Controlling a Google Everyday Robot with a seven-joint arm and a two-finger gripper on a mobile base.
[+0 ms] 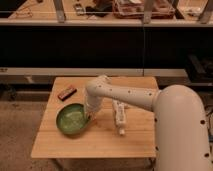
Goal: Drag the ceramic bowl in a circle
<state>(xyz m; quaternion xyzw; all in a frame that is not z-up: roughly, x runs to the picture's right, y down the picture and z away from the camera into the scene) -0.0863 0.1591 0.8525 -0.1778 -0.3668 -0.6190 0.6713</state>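
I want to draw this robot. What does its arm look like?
The arm is creamy white, fat and rounded like a tube, with tiny dark dots along it and a bulgy elbow. Its gripper, down at the rim of the green bowl, looks pale too.
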